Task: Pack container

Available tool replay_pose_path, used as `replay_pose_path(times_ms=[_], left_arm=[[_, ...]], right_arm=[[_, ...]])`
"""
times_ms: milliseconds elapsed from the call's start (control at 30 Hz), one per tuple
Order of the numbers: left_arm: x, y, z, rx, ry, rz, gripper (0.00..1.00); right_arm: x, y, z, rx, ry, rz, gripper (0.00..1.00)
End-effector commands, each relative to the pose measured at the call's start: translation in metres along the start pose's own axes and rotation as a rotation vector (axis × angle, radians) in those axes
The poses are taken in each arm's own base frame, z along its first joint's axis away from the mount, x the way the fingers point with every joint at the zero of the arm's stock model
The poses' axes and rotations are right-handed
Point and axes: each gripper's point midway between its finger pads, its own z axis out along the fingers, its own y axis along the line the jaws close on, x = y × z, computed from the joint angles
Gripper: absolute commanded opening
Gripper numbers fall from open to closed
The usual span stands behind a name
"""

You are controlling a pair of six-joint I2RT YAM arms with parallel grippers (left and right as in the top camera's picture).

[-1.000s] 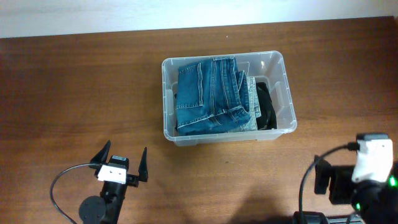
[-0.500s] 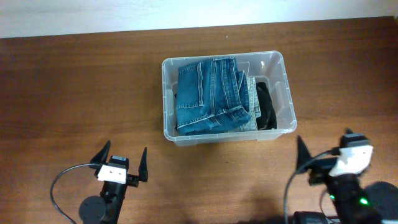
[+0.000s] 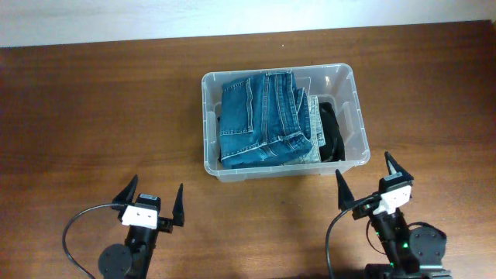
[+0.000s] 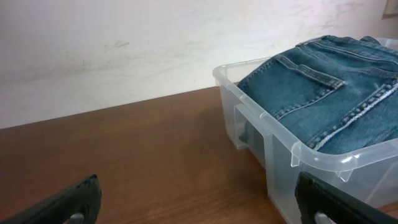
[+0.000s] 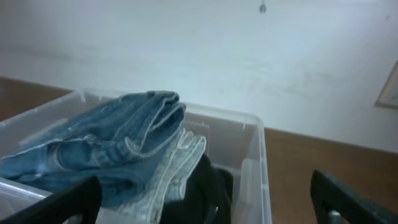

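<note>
The clear plastic container stands on the table right of centre. Folded blue jeans fill most of it. A paler denim piece and a black garment lie along its right side. My left gripper is open near the front edge, left of the container's front corner, with nothing between its fingers. My right gripper is open just in front of the container's right front corner. The left wrist view shows the container and jeans beyond the open gripper. The right wrist view looks over the rim at the jeans.
The brown wooden table stretches wide to the left of the container and ends at a white wall at the back. Black cables loop beside each arm base near the front edge.
My right arm has swung left and forward from the front right corner, and now faces the container's right front corner. The left arm and the container have not moved.
</note>
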Motion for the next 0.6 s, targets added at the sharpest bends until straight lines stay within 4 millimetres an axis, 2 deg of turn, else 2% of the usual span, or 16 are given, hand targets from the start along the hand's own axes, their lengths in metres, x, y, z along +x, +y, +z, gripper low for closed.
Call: replay_pose_path(times_ms=[0, 200, 367, 567], left_arm=[[0.001, 0.0, 0.0, 0.001, -0.002, 0.017, 0.99], [0.001, 0.0, 0.0, 0.001, -0.002, 0.017, 0.99], [0.001, 0.0, 0.0, 0.001, -0.002, 0.017, 0.99], [0.001, 0.0, 0.0, 0.001, -0.002, 0.017, 0.99]], right_arm=[[0.014, 0.001, 0.003, 0.006, -0.027, -0.018, 0.98], [0.035, -0.002, 0.007, 0.026, -0.015, -0.024, 0.98], [0.045, 0.005, 0.008, -0.002, 0.024, -0.13, 0.99], [0.057, -0.009, 0.007, 0.081, 0.083, -0.119, 0.98]])
